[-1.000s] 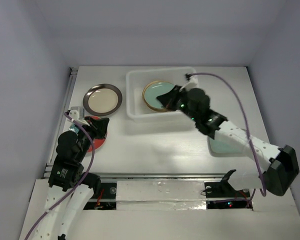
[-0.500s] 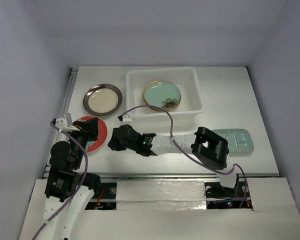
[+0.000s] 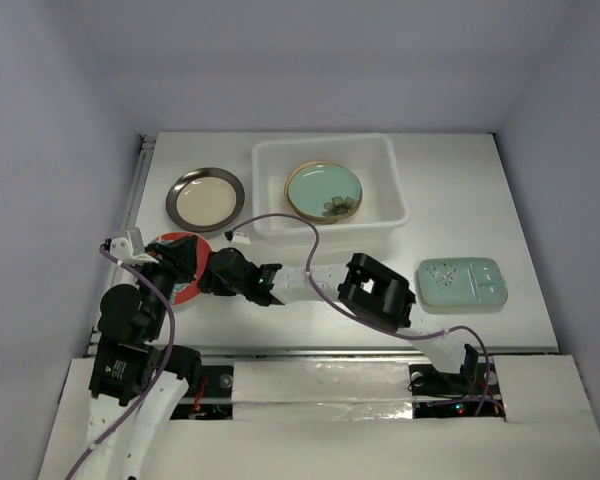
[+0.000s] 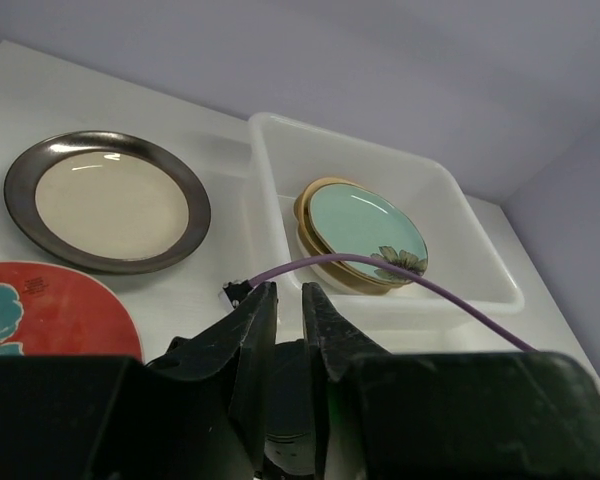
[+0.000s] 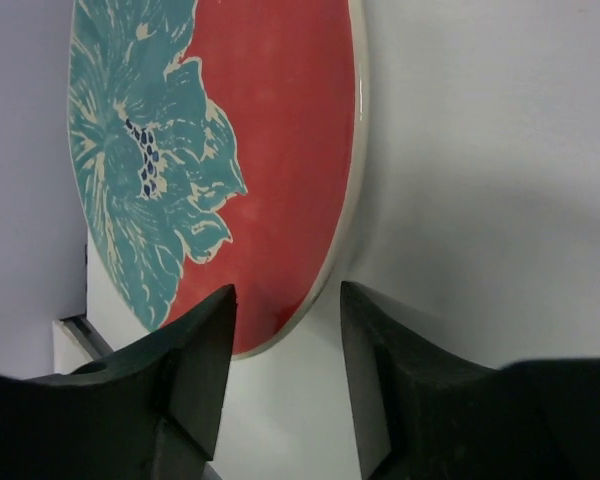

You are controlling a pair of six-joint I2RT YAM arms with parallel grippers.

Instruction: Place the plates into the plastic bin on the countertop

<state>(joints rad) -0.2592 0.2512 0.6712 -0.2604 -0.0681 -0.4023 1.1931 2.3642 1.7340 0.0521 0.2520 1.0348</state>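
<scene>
While the teal plate (image 3: pixel 323 187) is sitting on a tan plate (image 3: pixel 293 205) in the plastic bin (image 3: pixel 270 150), we're lining up the right gripper (image 5: pixel 285 300), jaws apart, at the red-and-teal plate (image 5: pixel 270 150) rim. The left gripper (image 4: pixel 288 292) is hanging barely parted, empty. The dark-rimmed plate (image 3: pixel 205 198) and pale green plate (image 3: pixel 462 282) are waiting on the countertop (image 3: pixel 460 200).

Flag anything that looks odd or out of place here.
The right gripper, jaws open, reaches across to the left side at the rim of the red-and-teal plate, right beside the left gripper. Both arms crowd one plate, and a purple cable loops across the plastic bin.
</scene>
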